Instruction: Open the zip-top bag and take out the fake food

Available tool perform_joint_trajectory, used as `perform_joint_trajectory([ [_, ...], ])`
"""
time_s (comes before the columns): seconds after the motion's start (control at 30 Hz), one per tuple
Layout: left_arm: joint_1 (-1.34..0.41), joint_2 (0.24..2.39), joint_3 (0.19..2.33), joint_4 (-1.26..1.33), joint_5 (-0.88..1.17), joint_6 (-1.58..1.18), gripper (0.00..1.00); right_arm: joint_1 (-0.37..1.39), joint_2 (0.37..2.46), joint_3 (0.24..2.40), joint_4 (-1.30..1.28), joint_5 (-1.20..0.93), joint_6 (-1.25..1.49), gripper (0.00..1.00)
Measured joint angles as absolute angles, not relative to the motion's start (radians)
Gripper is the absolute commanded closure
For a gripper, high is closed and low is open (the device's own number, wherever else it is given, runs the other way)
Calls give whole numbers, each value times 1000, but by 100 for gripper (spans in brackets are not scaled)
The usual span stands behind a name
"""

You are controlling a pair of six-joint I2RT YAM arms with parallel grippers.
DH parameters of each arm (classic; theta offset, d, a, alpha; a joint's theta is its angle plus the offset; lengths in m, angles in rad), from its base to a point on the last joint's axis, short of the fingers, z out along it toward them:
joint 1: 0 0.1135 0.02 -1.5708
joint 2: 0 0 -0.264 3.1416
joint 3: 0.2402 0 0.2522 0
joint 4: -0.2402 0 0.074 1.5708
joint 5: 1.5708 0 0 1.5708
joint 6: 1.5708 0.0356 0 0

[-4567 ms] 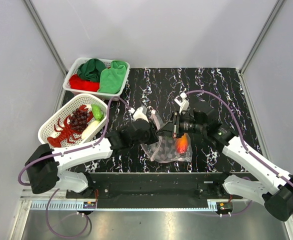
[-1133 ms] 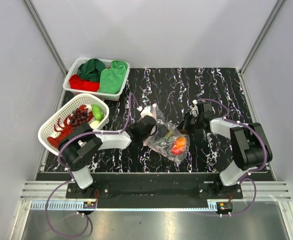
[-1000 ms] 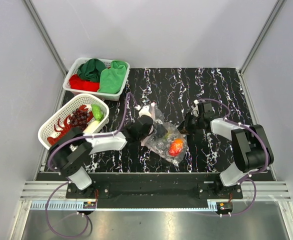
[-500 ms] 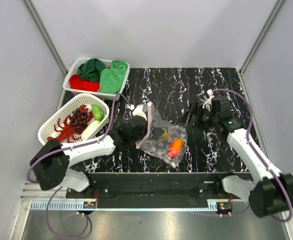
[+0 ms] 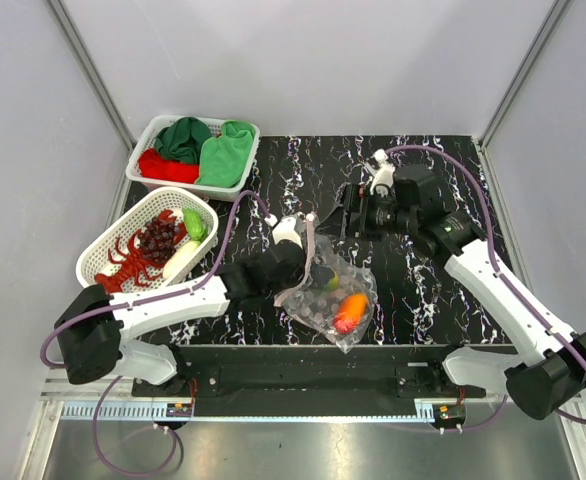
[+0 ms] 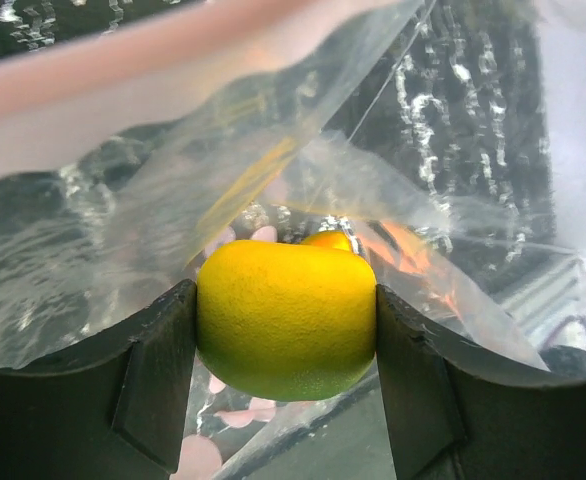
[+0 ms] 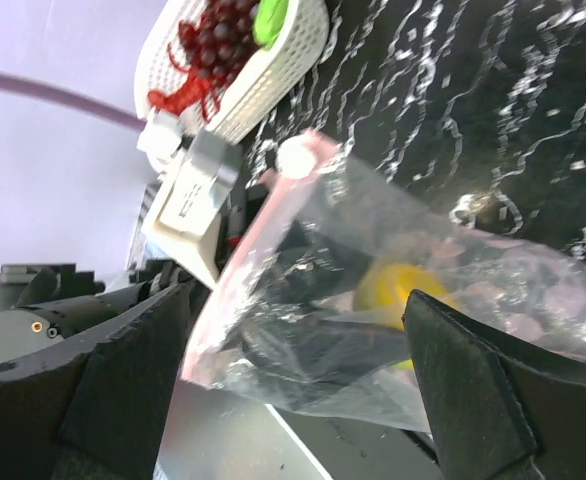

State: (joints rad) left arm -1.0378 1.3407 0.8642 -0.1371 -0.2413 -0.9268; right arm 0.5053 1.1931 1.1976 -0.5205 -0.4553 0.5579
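- Saw the zip-top bag (image 5: 338,300) lying crumpled on the black marbled table (image 5: 423,170), near its front edge between the two arms, with the pink zip strip (image 5: 311,238) at the far-left end and parted.
- Found the left gripper (image 6: 283,300) pushed in through that mouth, its two dark fingers (image 6: 153,380) pinching a yellow-green fruit (image 6: 286,325) from either side, inside the clear plastic.
- Made out an orange-red fruit (image 5: 351,308) deeper in the bag, toward its closed end, apart from the gripped fruit.
- Saw the right gripper (image 7: 298,295) held above the table just beyond the zip end, spread wide and gripping nothing; could not tell whether it touched the plastic.
- Noted a white basket (image 5: 98,262) at the left edge holding a red lobster (image 5: 123,268), dark grapes (image 5: 159,238), a white radish (image 5: 178,258) and a green vegetable (image 5: 195,222).
- Noted a second basket (image 5: 188,185) behind it with folded green cloths (image 5: 223,150) and a red cloth (image 5: 165,167).
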Motion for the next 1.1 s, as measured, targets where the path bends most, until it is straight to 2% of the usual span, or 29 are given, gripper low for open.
perform_joint_trajectory([
  [0.3, -1094, 1352, 950, -239, -337, -944, 100, 586, 1227, 1208, -528, -427, 583, 13],
  [0.33, -1100, 1358, 964, -249, -347, -945, 100, 599, 1231, 1208, -535, -418, 581, 16],
  [0.47, -1118, 1368, 983, -290, -383, -953, 100, 618, 1247, 1212, -557, -384, 570, 39],
  [0.57, -1121, 1377, 989, -313, -402, -958, 100, 628, 1246, 1212, -567, -369, 569, 41],
  [0.67, -1127, 1379, 990, -331, -415, -962, 100, 636, 1239, 1212, -574, -356, 563, 49],
  [0.73, -1128, 1379, 995, -346, -421, -962, 100, 640, 1235, 1212, -573, -358, 559, 49],
  [0.77, -1130, 1379, 996, -348, -422, -962, 100, 642, 1232, 1212, -572, -358, 557, 46],
  [0.8, -1131, 1379, 997, -352, -426, -963, 100, 644, 1227, 1211, -574, -357, 556, 29],
  [0.83, -1132, 1379, 997, -356, -432, -966, 100, 644, 1222, 1210, -575, -356, 554, 26],
  [0.97, -1129, 1379, 999, -374, -463, -970, 100, 640, 1193, 1202, -591, -353, 542, 28],
  [1.03, -1129, 1379, 1001, -377, -474, -970, 100, 640, 1181, 1194, -592, -362, 543, 35],
  [1.1, -1129, 1379, 1006, -387, -479, -970, 100, 640, 1169, 1182, -592, -367, 545, 37],
])
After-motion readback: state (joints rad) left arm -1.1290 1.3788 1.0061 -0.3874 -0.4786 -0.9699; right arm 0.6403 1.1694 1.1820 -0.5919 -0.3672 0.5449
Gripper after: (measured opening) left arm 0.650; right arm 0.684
